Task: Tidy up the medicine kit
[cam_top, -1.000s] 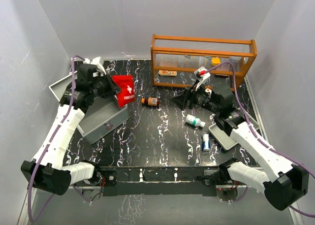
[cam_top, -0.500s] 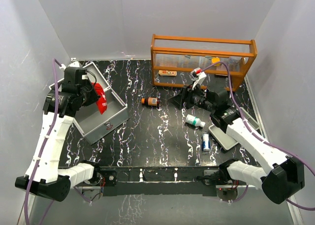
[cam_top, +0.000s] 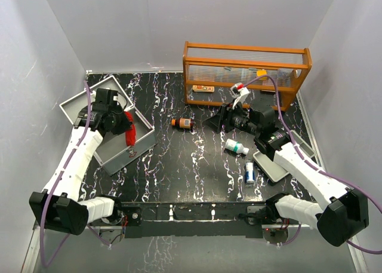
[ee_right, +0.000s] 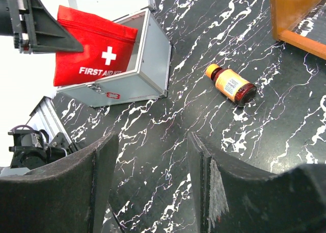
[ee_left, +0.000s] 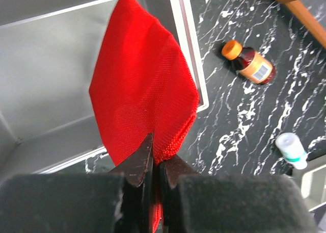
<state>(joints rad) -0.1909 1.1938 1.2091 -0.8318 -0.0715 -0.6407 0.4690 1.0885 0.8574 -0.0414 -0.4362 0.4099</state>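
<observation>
– Progress on the kit, as we see it?
– Early. The grey case (cam_top: 128,152) lies open on the desk (cam_top: 197,168). Our left gripper (ee_left: 157,160) is pinched tight on the red pouch (ee_left: 142,85), which hangs over the case's open well, not yet released.
– And what remains?
– Most of it, we judge. To the right of the case lie a brown bottle (cam_top: 182,123), a white bottle (cam_top: 237,146) and a small can (cam_top: 250,172), none of them packed. Our right gripper (ee_right: 150,178) hovers beyond the brown bottle from the case, partly open and holding nothing.
</observation>
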